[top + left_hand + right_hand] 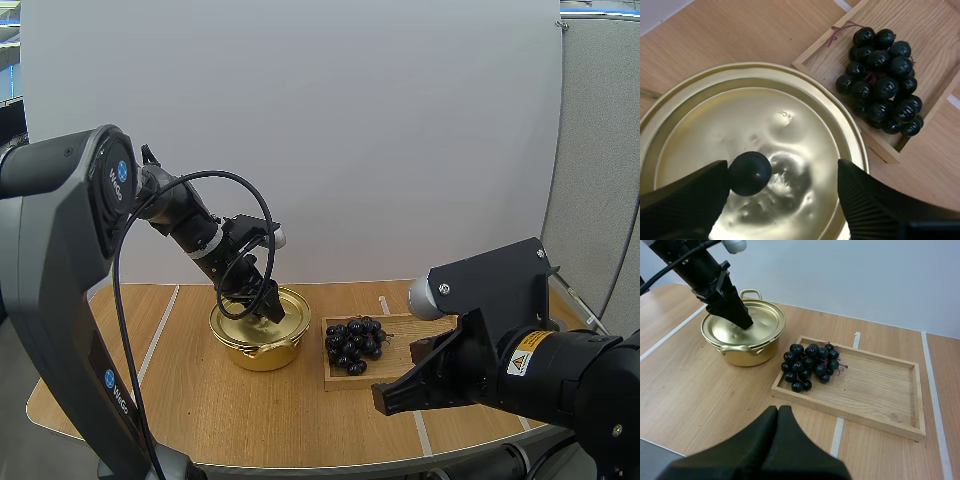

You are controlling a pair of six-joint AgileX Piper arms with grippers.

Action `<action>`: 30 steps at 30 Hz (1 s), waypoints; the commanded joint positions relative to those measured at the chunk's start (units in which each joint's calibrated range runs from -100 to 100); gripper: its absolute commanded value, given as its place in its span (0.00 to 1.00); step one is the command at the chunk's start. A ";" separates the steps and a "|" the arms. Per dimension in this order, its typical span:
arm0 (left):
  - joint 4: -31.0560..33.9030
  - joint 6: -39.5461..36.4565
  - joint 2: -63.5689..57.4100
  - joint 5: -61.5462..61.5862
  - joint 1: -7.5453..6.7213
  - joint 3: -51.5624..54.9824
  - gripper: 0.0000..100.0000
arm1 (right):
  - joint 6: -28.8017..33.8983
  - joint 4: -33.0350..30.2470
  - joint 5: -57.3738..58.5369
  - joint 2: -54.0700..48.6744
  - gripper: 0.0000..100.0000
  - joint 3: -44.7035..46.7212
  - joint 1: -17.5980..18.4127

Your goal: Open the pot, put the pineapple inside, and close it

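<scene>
A gold pot [258, 345] stands left of centre with its lid [770, 125] on. My left gripper [262, 305] hangs open just over the lid. The black knob [750, 172] sits close against one finger, with a wide gap to the other finger. From the right wrist view, the left gripper [742, 322] points down onto the lid of the pot [742, 352]. A bunch of dark grapes [355, 343] [810, 365] [885, 82] lies at the left end of a wooden tray [330, 380]. My right gripper [779, 412] [385, 400] is shut on nothing, near the table's front edge, before the tray.
The wooden tray [875, 390] [925, 30] lies right of the pot, its right part bare. White tape lines [839, 427] cross the wooden table [170, 400]. A pale wall stands behind the table.
</scene>
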 commanded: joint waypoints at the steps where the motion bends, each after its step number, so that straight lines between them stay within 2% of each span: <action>1: 0.10 0.31 -4.60 3.69 0.07 -0.56 1.00 | -0.53 0.50 -1.30 -0.47 0.00 0.14 -0.19; 19: 4.23 -2.45 -50.27 10.44 0.07 -1.79 1.00 | -0.53 0.50 -1.61 -0.47 0.00 0.14 -0.19; 30: 4.87 -8.04 -73.38 15.50 0.07 -1.79 1.00 | -0.53 0.50 -1.83 -0.47 0.00 0.14 -0.19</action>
